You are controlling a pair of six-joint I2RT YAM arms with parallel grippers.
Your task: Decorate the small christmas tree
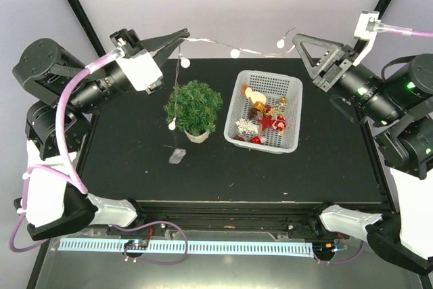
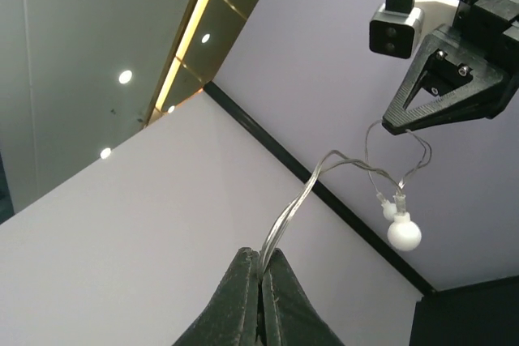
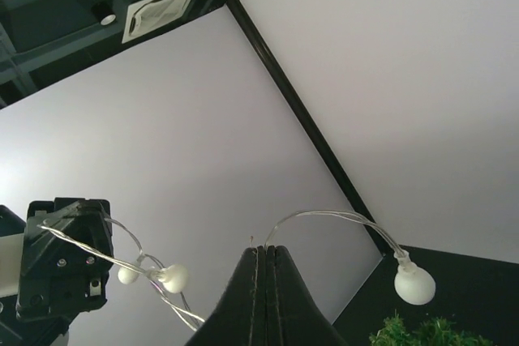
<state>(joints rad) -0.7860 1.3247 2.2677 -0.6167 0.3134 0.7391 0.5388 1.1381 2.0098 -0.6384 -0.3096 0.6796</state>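
— Fingertips of the left hand [image 2: 261, 257], right under its own wrist camera, are pinched together on the thin clear wire of a light string [image 2: 403, 232].

— And the other one?

— The right hand [image 3: 263, 250] does the same. Its two fingers are closed flat against each other, and the wire comes out at their very tip.

— So both are holding it. Where does it run?

— From above, it spans between the two raised hands over the far edge of the black desk [image 1: 135, 167]. One round white bulb sits along that sagging stretch; another hangs on a short loose end at the right hand. A loose end drops from the left hand, with one bulb just under the fingers and another low down beside the left edge of the tree.

— Does that lower bulb touch the branches?

— I cannot tell; it is right at the edge of the needles.

— Where is the tree itself?

— The small christmas tree [image 1: 194, 106] stands upright on its beige base near the middle of the desk, below the left hand and just left of the white basket [image 1: 274, 84]. Tree and basket are close but apart.

— What is in the basket?

— A cluster of ornaments [image 1: 262, 121] runs from its near half well into its far half, red, white and gold among them. The far edge shows bare grid.

— Anything else?

— A small grey piece [image 1: 176, 156] hangs in front of the tree, on the end of the string.
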